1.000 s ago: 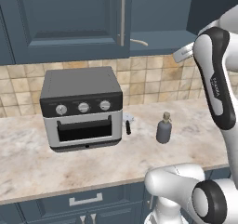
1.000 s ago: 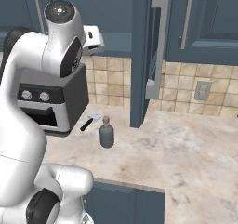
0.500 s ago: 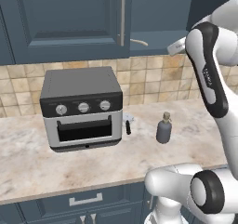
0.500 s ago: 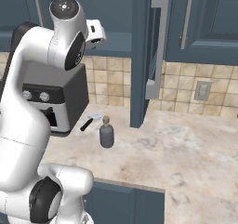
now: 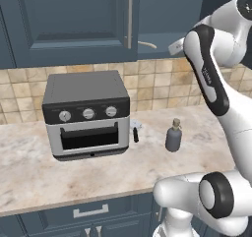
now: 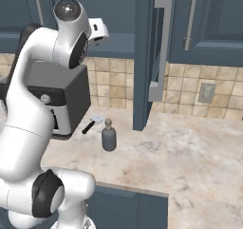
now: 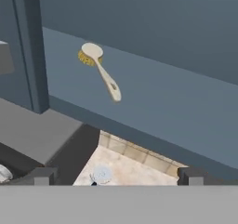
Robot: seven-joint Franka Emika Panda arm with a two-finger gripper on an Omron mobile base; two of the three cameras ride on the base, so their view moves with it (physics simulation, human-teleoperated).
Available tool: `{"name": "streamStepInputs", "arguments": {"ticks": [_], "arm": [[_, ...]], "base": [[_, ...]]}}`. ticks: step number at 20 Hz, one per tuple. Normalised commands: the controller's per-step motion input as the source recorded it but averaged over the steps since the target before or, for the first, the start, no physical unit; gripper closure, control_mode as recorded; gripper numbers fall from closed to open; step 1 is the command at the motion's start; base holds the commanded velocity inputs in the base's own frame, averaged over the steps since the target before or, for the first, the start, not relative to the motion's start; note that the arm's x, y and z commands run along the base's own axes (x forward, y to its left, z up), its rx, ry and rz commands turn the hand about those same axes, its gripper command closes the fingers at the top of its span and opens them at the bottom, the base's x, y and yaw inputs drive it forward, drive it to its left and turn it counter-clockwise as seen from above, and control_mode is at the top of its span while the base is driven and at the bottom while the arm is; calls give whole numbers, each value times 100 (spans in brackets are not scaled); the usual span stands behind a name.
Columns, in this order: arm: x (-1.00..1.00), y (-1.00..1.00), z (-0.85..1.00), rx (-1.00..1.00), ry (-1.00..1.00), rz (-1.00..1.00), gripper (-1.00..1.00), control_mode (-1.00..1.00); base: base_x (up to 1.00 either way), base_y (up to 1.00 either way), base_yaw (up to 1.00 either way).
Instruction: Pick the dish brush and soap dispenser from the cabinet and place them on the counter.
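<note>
We see the dish brush (image 7: pixel 101 70) lying alone on the cabinet's (image 7: pixel 153 42) bare shelf, well back from its front edge. Our pincer (image 7: pixel 114 175) stands wide and empty before it. Below, the soap dispenser (image 5: pixel 173 135) stands upright on the table (image 5: pixel 98 177) beside the toaster oven (image 5: pixel 87 114).

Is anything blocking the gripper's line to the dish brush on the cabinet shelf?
Nothing visible. In the hand view the dish brush lies alone on the bare shelf of the cabinet, the door is swung aside, and the open gripper faces it.
</note>
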Motion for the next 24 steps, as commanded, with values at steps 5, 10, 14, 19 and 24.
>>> {"name": "streamStepInputs", "arguments": {"ticks": [5, 10, 14, 19, 24], "arm": [[41, 2, 3, 4, -3, -1, -100, -100], [41, 6, 0, 6, 7, 1, -100, -100], [44, 9, 0, 6, 13, 2, -100, -100], [52, 2, 0, 5, 7, 2, -100, -100], [41, 7, 4, 0, 0, 2, -100, -100]], "base": [[0, 0, 0], [0, 0, 0], [0, 0, 0], [0, 0, 0], [0, 0, 0]]}}
